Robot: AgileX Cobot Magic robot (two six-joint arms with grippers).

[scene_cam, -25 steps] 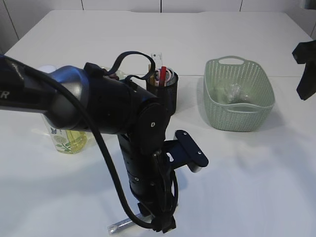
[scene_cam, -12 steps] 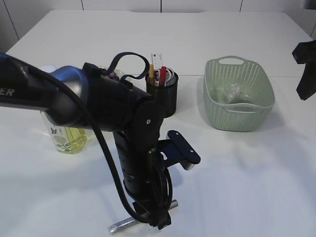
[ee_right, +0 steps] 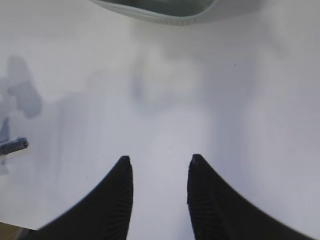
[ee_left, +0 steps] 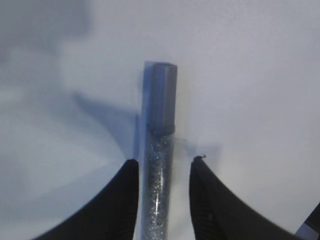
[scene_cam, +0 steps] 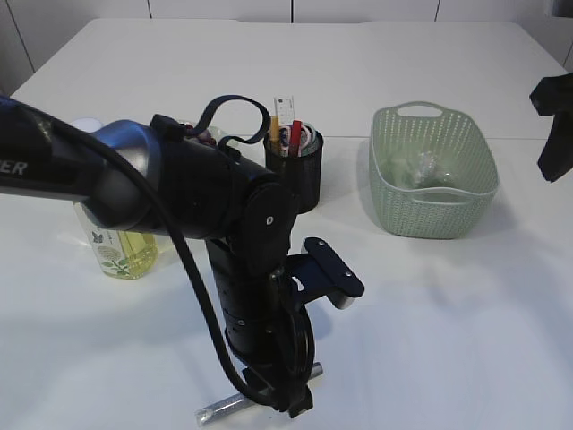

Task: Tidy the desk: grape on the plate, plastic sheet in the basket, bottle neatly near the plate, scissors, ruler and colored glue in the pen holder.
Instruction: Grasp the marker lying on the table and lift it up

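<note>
The glue (ee_left: pixel 159 165) lies flat on the white counter (scene_cam: pixel 448 313) at its front edge, between the left tool's (ee_left: pixel 162 172) fingers, which sit narrowly apart on either side without clearly pinching it. The right tool (ee_right: pixel 159 170) hangs open above bare counter near the basket (scene_cam: pixel 433 170).

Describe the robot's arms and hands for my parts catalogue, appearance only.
The left arm is glossy black with a silver-grey section, white lettering at the frame's left edge and black cables looped along it. The left hand and right hand have curved matte-black fingers, faintly ribbed inside.
</note>
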